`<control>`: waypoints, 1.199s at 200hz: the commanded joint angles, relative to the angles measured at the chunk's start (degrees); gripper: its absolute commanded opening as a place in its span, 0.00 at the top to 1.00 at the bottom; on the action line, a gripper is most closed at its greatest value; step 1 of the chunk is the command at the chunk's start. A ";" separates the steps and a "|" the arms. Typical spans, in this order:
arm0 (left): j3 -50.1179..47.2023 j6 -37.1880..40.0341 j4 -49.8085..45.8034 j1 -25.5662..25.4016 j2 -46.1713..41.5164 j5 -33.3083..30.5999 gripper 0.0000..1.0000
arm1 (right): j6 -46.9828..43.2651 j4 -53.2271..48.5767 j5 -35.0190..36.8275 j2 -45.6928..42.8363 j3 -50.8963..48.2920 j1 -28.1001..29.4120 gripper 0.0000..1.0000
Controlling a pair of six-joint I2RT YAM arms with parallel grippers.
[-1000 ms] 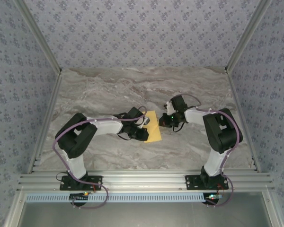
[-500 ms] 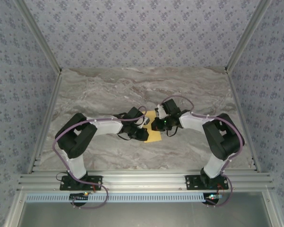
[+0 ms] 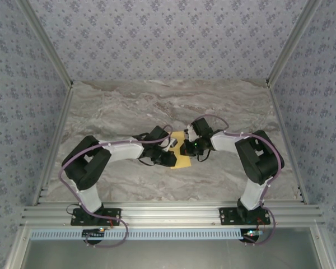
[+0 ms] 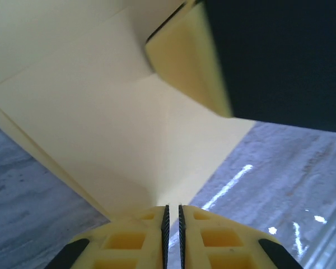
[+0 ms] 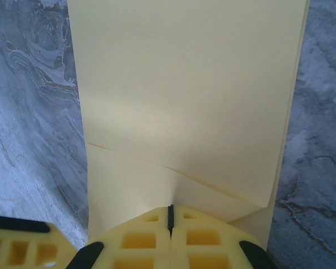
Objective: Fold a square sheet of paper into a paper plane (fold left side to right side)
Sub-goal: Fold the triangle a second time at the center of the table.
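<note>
The square sheet of paper [image 3: 182, 162] lies mid-table, yellow, with one flap folded over; its slanted edge crosses the right wrist view [image 5: 185, 84]. My left gripper [image 3: 171, 158] sits at the sheet's left edge. Its jaws [image 4: 172, 206] stand a narrow slit apart, with the table showing through and the paper [image 4: 117, 129] spreading away from their tips. My right gripper [image 3: 187, 148] is shut, its tips [image 5: 170, 207] down on the paper's lower layer just below the flap's edge. One of its yellow fingers [image 4: 185, 61] rests on the fold in the left wrist view.
The grey marble table [image 3: 129, 106] spreads wide behind and to both sides of the paper. An aluminium rail [image 3: 168, 213] runs along the near edge by the arm bases. Patterned walls close in the back and both sides.
My right arm has swung left from beside the sheet until its shut gripper rests on the paper. The left gripper has stayed at the sheet's left edge.
</note>
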 commanded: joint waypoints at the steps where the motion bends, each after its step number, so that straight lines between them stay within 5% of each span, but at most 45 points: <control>1: 0.55 -1.15 0.75 1.57 -2.38 3.24 0.85 | -0.70 -2.95 2.77 2.04 -0.65 0.21 1.00; 130: 6.13 -0.07 2.61 2.03 6.40 7.46 0.85 | -1.14 -4.22 2.98 2.57 0.27 1.33 1.00; 240: 6.20 2.19 -2.58 1.63 9.16 2.97 0.85 | -1.39 -5.73 4.08 2.95 1.03 1.95 1.00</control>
